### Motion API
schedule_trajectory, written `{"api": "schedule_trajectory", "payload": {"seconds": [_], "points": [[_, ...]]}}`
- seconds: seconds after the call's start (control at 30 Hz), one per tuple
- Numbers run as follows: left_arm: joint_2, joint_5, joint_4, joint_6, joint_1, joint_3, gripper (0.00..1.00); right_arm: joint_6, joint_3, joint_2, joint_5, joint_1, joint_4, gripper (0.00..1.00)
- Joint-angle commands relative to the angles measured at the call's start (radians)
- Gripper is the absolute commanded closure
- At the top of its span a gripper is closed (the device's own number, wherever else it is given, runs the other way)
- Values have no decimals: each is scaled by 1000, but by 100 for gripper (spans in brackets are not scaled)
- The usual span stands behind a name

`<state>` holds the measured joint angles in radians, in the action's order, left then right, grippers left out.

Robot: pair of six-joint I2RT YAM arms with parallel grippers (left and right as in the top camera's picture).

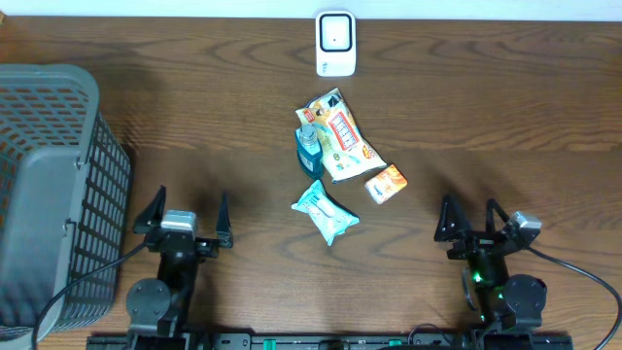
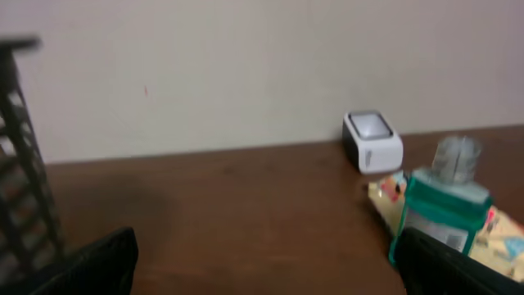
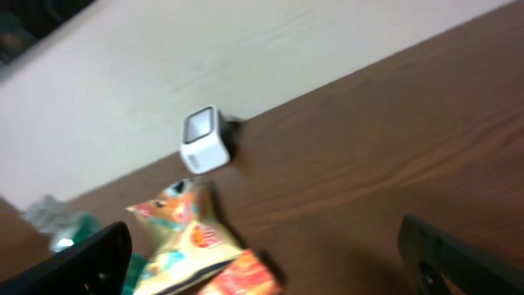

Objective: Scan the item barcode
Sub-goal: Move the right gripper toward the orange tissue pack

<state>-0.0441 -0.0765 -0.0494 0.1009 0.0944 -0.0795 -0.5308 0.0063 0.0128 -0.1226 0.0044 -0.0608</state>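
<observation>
A white barcode scanner (image 1: 336,44) stands at the table's far edge, also in the left wrist view (image 2: 372,141) and the right wrist view (image 3: 202,141). Items lie mid-table: a yellow snack bag (image 1: 340,136) (image 3: 184,238), a green bottle (image 1: 308,148) (image 2: 446,205), a small orange packet (image 1: 386,183) (image 3: 246,279) and a light-blue packet (image 1: 326,212). My left gripper (image 1: 188,216) (image 2: 266,262) is open near the front left, holding nothing. Front right, my right gripper (image 1: 471,222) (image 3: 266,254) is open and holds nothing.
A grey mesh basket (image 1: 49,194) fills the left side, close to the left arm; its edge shows in the left wrist view (image 2: 20,164). A pale wall runs behind the scanner. Cables trail from both grippers.
</observation>
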Motion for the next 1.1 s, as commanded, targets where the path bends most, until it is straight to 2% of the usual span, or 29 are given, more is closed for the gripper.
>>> {"api": "schedule_trajectory", "payload": {"seconds": [0.0,0.3,0.53,0.7,0.77,0.87,1.07], "points": [[-2,-10,-13,-21,-2,27,0,-153,-1,-4,-49,3,0,1],[-2,-18,8,-21,-2,63,0,-224,-1,-4,-74,3,1,1],[-2,-16,142,-21,-2,63,0,-235,-1,-4,-320,4,19,1],[-5,-17,139,-21,-3,63,0,-235,-1,-4,-379,4,19,1],[-6,-17,138,-21,-3,63,0,-216,-1,-4,-434,4,19,1],[-6,-17,139,-21,-3,63,0,-108,0,-4,-534,4,10,1],[-6,-17,139,-21,-3,63,0,-85,52,29,-549,4,-9,1]]}}
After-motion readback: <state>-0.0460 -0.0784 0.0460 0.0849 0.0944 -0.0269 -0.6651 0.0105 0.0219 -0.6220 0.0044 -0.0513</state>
